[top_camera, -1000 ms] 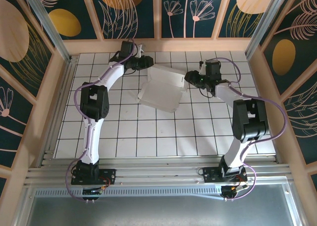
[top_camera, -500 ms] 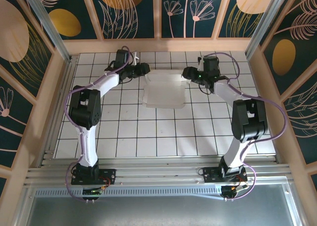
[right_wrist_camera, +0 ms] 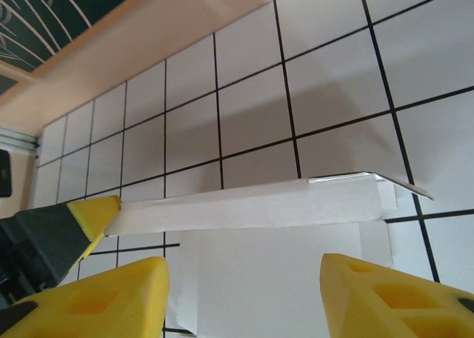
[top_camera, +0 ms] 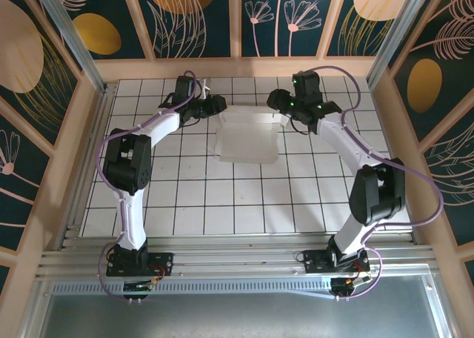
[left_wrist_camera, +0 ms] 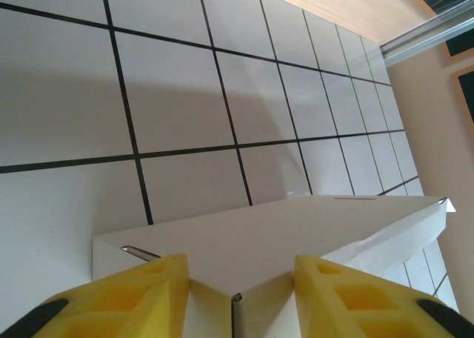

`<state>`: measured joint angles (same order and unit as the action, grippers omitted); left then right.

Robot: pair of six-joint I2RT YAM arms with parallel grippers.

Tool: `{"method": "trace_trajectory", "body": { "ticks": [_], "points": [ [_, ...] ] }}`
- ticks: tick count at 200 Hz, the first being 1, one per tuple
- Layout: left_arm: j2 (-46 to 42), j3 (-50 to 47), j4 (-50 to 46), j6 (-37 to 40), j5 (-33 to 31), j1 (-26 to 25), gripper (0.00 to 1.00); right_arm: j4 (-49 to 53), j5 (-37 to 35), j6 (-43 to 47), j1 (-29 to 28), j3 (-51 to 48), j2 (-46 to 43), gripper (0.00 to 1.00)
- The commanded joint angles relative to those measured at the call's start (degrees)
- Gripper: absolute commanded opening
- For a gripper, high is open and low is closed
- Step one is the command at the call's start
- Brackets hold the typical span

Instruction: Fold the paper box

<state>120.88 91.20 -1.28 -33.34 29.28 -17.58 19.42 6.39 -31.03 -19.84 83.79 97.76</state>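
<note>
The paper box point(top_camera: 246, 138) is a white shallow cardboard tray lying on the tiled floor at the back centre, its far wall raised. My left gripper point(top_camera: 216, 104) is at its far-left corner. In the left wrist view the yellow jaws point(left_wrist_camera: 241, 267) close on a folded corner of the paper box point(left_wrist_camera: 296, 227). My right gripper point(top_camera: 275, 101) hovers by the far-right corner. Its jaws point(right_wrist_camera: 244, 271) stand part open above the paper box point(right_wrist_camera: 274, 279), touching nothing. In the right wrist view, the left gripper's yellow fingertip point(right_wrist_camera: 95, 210) sits at the end of the raised wall.
The white tiled floor point(top_camera: 222, 197) is fenced by a wooden back wall point(top_camera: 237, 69) just behind both grippers, and by side walls point(top_camera: 85, 130). A metal rail point(top_camera: 237, 260) runs along the near edge by the arm bases.
The box has swung from a tilted pose to square with the tiles. The right gripper has opened, let go of the box's right end and drawn back and up. The left gripper keeps its hold.
</note>
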Motion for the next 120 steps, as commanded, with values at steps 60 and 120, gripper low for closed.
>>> {"method": "trace_trajectory", "body": {
  "ticks": [60, 120],
  "points": [
    [0.41, 1.8, -1.45, -0.65, -0.2, -0.44, 0.41, 7.64, -3.34, -0.87, 0.48, 8.18, 11.5, 0.53],
    [0.93, 2.51, -1.52, -0.5, 0.33, -0.47, 0.41, 5.98, -1.49, -0.71, 0.54, 7.94, 12.54, 0.52]
  ]
}}
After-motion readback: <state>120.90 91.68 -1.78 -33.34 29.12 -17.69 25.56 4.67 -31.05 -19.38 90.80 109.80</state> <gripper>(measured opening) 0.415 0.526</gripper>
